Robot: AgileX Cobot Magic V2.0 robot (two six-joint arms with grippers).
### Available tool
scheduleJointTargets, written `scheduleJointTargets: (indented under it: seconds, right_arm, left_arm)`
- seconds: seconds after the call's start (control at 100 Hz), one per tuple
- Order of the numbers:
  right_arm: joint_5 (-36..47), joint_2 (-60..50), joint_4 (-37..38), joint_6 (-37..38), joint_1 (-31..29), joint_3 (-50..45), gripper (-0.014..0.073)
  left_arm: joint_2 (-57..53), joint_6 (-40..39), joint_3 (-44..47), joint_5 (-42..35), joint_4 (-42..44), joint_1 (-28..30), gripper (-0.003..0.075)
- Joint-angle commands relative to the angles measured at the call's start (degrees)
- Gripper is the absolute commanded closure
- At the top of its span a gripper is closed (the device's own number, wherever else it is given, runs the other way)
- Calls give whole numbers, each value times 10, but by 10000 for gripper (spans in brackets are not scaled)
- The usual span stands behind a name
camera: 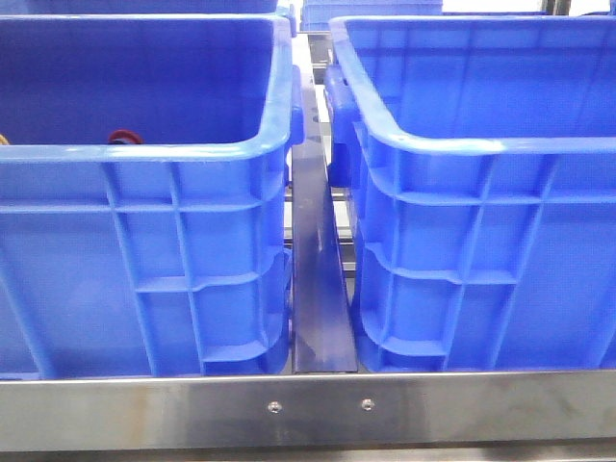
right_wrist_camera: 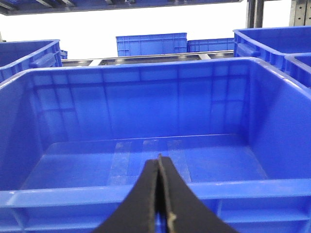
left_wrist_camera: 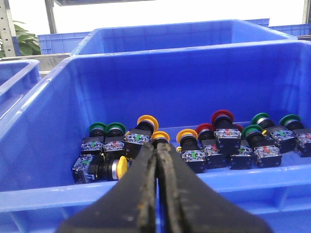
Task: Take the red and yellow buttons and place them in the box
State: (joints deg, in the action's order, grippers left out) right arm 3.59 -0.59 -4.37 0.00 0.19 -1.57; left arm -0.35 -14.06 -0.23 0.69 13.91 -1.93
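Note:
Several push-buttons lie along the floor of the left blue crate (left_wrist_camera: 43, 116). Among them are red caps (left_wrist_camera: 222, 115) and yellow caps (left_wrist_camera: 147, 121), plus green ones. One yellow button (left_wrist_camera: 122, 166) lies on its side. My left gripper (left_wrist_camera: 157, 143) is shut and empty, hovering over this crate's near rim, its tips lined up with a yellow cap (left_wrist_camera: 161, 135). The box (right_wrist_camera: 73, 194), the right-hand crate, has a bare floor. My right gripper (right_wrist_camera: 159, 158) is shut and empty above its near rim. From the front, one red cap (camera: 122, 136) peeks over the left crate's rim; neither gripper shows there.
The two crates (camera: 144, 250) (camera: 462, 144) stand side by side with a narrow metal strip (camera: 318, 289) between them. A steel rail (camera: 308, 409) runs along the front. More blue crates (right_wrist_camera: 150, 44) stand behind.

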Motion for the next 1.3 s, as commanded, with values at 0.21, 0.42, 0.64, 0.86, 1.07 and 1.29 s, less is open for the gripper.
scheduleJointTargets:
  seconds: [0.21,0.42,0.64,0.86,1.07,1.29]
  right_arm:
    - [47,-15,5,-3,1,11,662]
    - [47,-15,5,-3,1,11,662]
    - [47,-15,5,-3,1,11,662]
    - [47,-15,5,-3,1,11,662]
    - [47,-15,5,-3,1,11,662]
    - [47,-15,5,-3,1,11,662]
  left_arm:
    - [-18,-3,27,-46,-1,0,739]
    - [-12,-3,-15,-30,-29,0,739]
    - [48,-3,-155,105,-56,0,739]
    - [185,-3,-338,268,-59,0,739]
    - [342,14,-500,397,-62,0,739]
    - [453,14,-567,416,-62,0,739]
